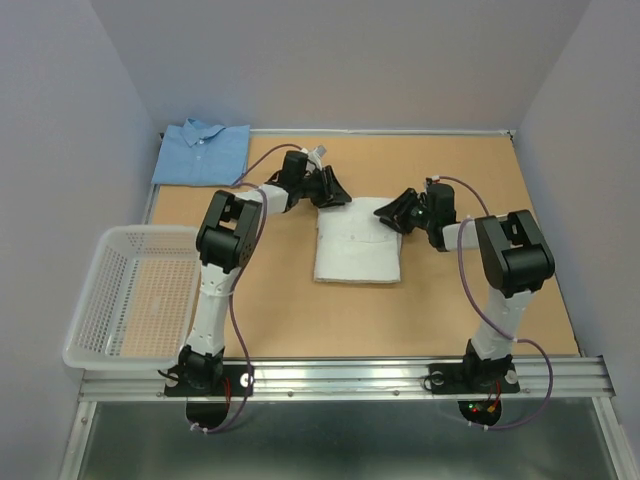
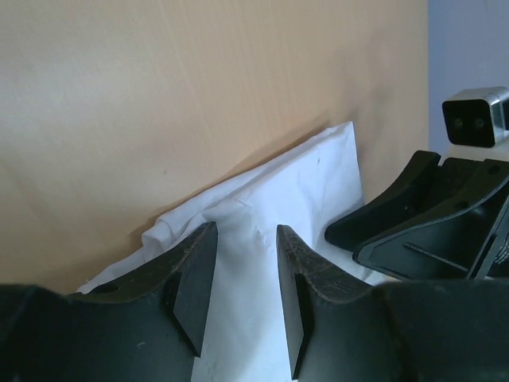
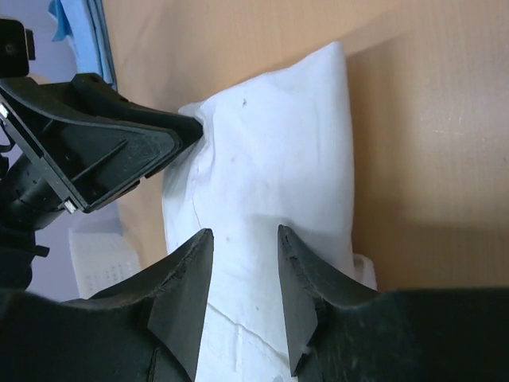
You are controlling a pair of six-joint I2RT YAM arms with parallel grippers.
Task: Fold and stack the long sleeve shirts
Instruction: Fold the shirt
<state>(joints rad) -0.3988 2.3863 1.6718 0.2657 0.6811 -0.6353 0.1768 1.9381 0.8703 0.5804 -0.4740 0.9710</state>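
Note:
The white shirt (image 1: 357,243) lies folded in a rectangle at the middle of the table. The light blue shirt (image 1: 203,152) lies folded at the back left corner. My left gripper (image 1: 335,190) is open at the white shirt's far left corner. My right gripper (image 1: 392,215) is open at its far right corner. In the left wrist view the open gripper (image 2: 245,239) hangs over white cloth (image 2: 294,191), with the right gripper (image 2: 429,215) close by. In the right wrist view the open gripper (image 3: 245,239) is over the white shirt (image 3: 278,143), facing the left gripper (image 3: 103,151).
A white mesh basket (image 1: 130,295) stands at the table's left edge, near the left arm's base; it also shows in the right wrist view (image 3: 99,255). The blue shirt's edge (image 3: 79,24) shows at the top left of the right wrist view. Walls close in three sides.

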